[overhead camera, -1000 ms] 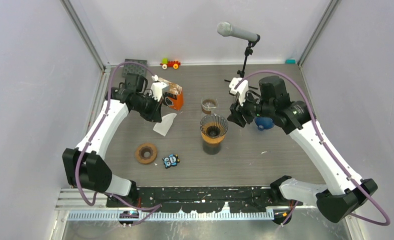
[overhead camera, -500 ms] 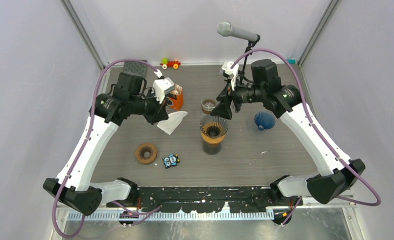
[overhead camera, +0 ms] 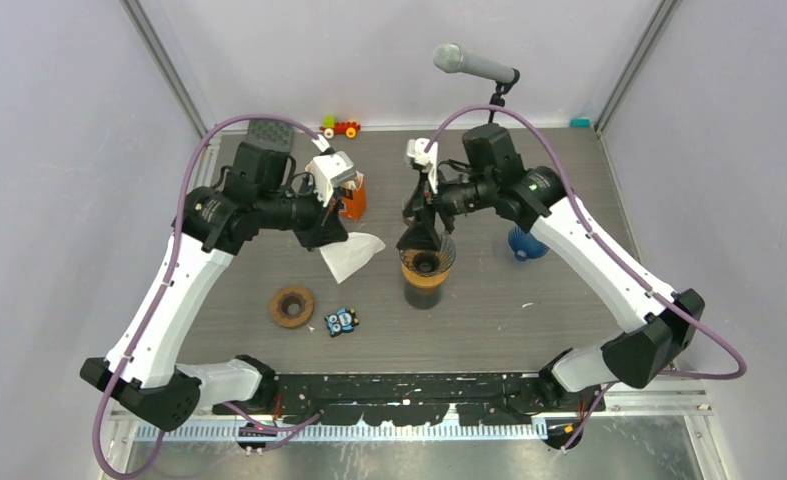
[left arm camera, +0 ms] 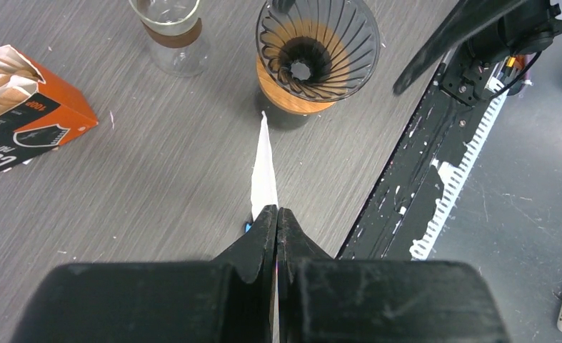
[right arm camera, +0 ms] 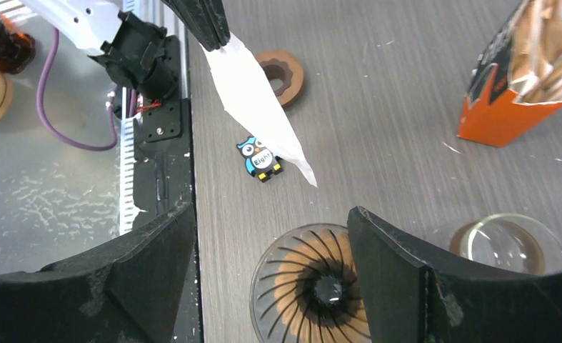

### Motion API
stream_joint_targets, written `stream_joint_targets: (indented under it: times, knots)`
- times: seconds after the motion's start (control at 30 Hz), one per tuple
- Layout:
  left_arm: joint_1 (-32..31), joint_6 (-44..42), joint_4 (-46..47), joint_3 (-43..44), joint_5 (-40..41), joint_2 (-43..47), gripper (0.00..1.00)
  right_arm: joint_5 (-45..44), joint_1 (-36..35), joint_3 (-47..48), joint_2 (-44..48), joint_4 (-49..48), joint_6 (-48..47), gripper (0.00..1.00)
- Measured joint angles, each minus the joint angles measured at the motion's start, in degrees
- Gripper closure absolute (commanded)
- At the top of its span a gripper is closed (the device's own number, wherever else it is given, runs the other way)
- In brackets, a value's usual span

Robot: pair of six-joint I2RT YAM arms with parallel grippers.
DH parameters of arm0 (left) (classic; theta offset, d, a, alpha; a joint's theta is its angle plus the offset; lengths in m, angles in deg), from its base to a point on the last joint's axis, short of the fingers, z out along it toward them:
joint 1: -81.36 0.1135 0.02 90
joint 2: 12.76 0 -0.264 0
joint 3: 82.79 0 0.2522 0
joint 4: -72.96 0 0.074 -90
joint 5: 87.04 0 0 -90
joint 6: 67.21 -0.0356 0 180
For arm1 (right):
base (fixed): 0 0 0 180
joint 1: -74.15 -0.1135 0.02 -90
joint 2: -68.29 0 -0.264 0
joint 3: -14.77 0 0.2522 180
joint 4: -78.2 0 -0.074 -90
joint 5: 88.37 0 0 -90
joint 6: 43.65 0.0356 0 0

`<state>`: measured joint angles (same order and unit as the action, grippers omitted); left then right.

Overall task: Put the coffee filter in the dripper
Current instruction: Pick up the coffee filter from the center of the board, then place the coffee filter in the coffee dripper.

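My left gripper (overhead camera: 334,238) is shut on a white paper coffee filter (overhead camera: 352,257) and holds it in the air, left of the dripper. The filter shows edge-on in the left wrist view (left arm camera: 264,171) and flat in the right wrist view (right arm camera: 258,112). The dripper (overhead camera: 427,253) is clear ribbed glass on an amber carafe, mid-table; it also shows in the left wrist view (left arm camera: 317,37) and the right wrist view (right arm camera: 308,286). My right gripper (overhead camera: 417,238) is open and empty, above the dripper's left rim.
An orange filter box (overhead camera: 350,195) stands behind the left gripper. A glass cup (overhead camera: 417,209) sits behind the dripper, a blue dripper (overhead camera: 527,242) to its right. A brown ring (overhead camera: 291,305) and an owl block (overhead camera: 341,321) lie front left. A microphone stand (overhead camera: 487,115) stands at the back.
My left gripper lifted the filter higher and carried it slightly right toward the dripper. My right gripper swung left from beside the blue dripper to above the glass dripper.
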<state>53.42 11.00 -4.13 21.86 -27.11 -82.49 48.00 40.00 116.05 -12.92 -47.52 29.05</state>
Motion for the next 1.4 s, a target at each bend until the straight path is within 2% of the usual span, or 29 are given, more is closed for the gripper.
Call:
stream_joint_targets:
  times: [0.47, 1.2, 1.4]
  knots:
    - [-0.09, 1.36, -0.02, 0.00, -1.92, -0.04, 1.00, -0.20, -5.44, 2.25, -11.34, 2.12, -5.88, 0.18]
    - [-0.11, 2.86, 0.04, -0.90, -4.74, 2.78, 1.00, 2.80, -6.23, 8.98, -13.57, 7.87, -11.13, 0.18]
    - [-0.11, 2.97, 0.07, -1.36, -5.14, 2.80, 1.00, 2.89, -7.56, 9.88, -14.32, 9.46, -12.26, 0.22]
